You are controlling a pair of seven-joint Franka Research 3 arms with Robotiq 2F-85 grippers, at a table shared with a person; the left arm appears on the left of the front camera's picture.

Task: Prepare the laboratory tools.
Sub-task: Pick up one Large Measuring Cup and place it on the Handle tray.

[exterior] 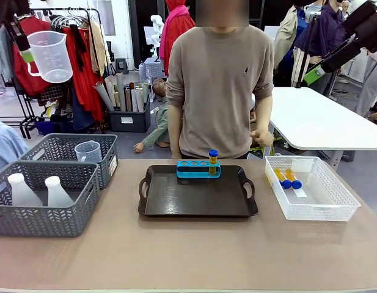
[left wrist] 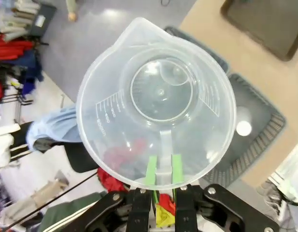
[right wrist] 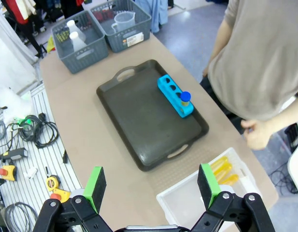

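Green pads (left wrist: 150,169) of the left gripper (left wrist: 163,171) pinch the handle of the clear measuring beaker (left wrist: 156,101). We see it held high at the left, mouth up, long axis near vertical, spout away from the fingers. The right gripper (right wrist: 153,186) is spread wide and holds nothing.

On the dark tray (exterior: 194,198), the blue rack (exterior: 194,170) carries one upright tube (exterior: 213,162) in its right-end hole. Two tubes (exterior: 285,178) lie in the white mesh basket (exterior: 310,210). The near grey basket (exterior: 41,217) holds two flasks (exterior: 20,190); the far grey basket (exterior: 60,146) holds a second beaker (exterior: 88,151).

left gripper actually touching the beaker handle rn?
Touching. Left wrist view: the left gripper has its green pads pressed against both sides of the handle of the clear beaker, no gap.
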